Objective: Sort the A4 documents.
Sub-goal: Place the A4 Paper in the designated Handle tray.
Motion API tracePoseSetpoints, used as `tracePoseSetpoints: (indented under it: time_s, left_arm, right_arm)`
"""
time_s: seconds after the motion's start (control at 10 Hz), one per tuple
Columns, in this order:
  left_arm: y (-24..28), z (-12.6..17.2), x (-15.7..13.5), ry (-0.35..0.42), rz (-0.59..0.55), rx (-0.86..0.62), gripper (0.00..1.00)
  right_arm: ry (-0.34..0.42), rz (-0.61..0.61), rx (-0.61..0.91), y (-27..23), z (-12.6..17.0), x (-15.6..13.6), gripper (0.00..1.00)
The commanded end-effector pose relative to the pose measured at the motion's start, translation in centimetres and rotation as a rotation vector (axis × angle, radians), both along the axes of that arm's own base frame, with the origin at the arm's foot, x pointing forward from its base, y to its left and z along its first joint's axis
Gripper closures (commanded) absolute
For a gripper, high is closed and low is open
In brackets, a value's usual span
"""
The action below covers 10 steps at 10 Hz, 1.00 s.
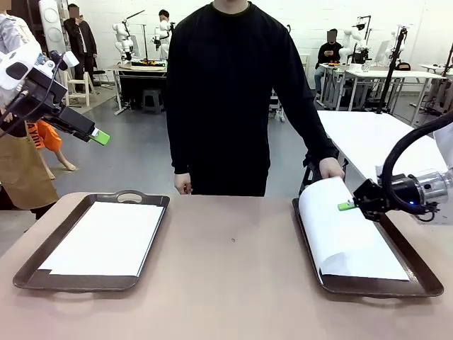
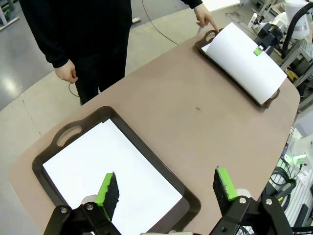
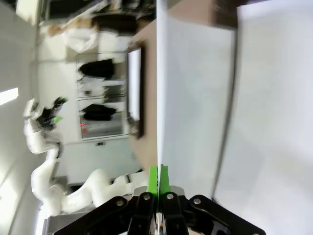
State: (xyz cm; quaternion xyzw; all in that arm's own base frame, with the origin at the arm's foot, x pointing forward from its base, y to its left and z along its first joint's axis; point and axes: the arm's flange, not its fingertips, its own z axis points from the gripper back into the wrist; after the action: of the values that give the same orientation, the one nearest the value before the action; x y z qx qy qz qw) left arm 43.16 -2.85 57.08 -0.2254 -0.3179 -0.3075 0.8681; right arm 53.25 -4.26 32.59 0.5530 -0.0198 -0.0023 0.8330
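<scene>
right tool (image 3: 158,177) clenched on a lifted a4 sheet (image 1: 333,212) hiding the tray's far end; left tool (image 2: 166,188) released

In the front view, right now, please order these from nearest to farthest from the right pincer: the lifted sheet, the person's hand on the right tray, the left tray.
1. The lifted sheet: gripped in the shut right pincer, curled above the right tray.
2. The person's hand: at that tray's far end, just beyond the pincer.
3. The left tray: across the table, holding a flat sheet.
</scene>
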Motion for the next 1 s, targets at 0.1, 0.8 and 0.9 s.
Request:
tracePoseSetpoints:
  time_s: [0.1, 0.8, 0.9]
  left_arm:
    - [0.2, 0.0, 0.0, -0.007, -0.011, -0.001, 0.0]
    - [0.2, 0.0, 0.0, -0.007, -0.011, -0.001, 0.0]
    - [0.2, 0.0, 0.0, -0.007, -0.011, -0.001, 0.0]
  right_arm:
    - [-0.051, -0.058, -0.291, -1.0, -0.6, -0.2, 0.99]
    - [-0.062, -0.044, -0.562, -3.0, 0.8, 0.6, 0.99]
    - [-0.056, -0.043, -0.577, -3.3, 0.9, 0.4, 0.99]
